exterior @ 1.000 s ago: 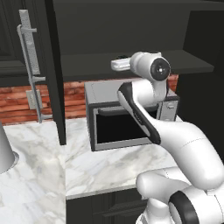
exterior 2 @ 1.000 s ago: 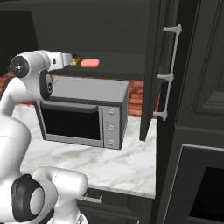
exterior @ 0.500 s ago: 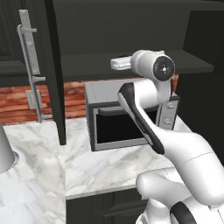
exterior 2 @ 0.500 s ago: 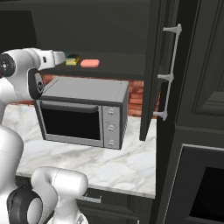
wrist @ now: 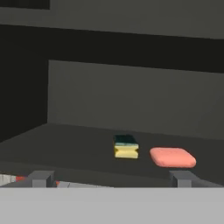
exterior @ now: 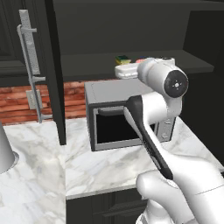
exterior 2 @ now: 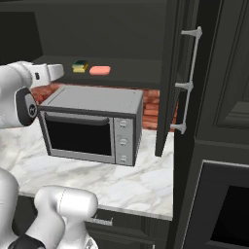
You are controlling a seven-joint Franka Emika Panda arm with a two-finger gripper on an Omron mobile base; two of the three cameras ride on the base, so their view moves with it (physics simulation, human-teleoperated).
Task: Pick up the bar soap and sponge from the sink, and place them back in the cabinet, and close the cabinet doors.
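The yellow sponge (wrist: 126,147) with its dark green top and the salmon-pink bar soap (wrist: 172,157) lie side by side on the dark shelf of the cabinet (wrist: 65,146). Both base views show the pair too: sponge (exterior 2: 80,66) on the left, bar soap (exterior 2: 99,70) on the right. My gripper (wrist: 111,178) is open and empty, level with the shelf's front edge and a little short of both. The white hand (exterior: 126,70) hovers over the microwave. The cabinet doors stand open, the left one (exterior: 55,74) and the right one (exterior 2: 170,73). The sink is out of view.
A grey microwave (exterior 2: 92,124) stands on the white marble counter (exterior 2: 121,180) directly under the shelf. A red brick wall (exterior: 22,103) runs behind it. The right door's silver bar handle (exterior 2: 189,80) juts out, with tall dark cabinets to its right.
The hand has drawn back from the shelf and dropped slightly, uncovering the sponge in the right base view. Sponge and soap have stayed where they lie.
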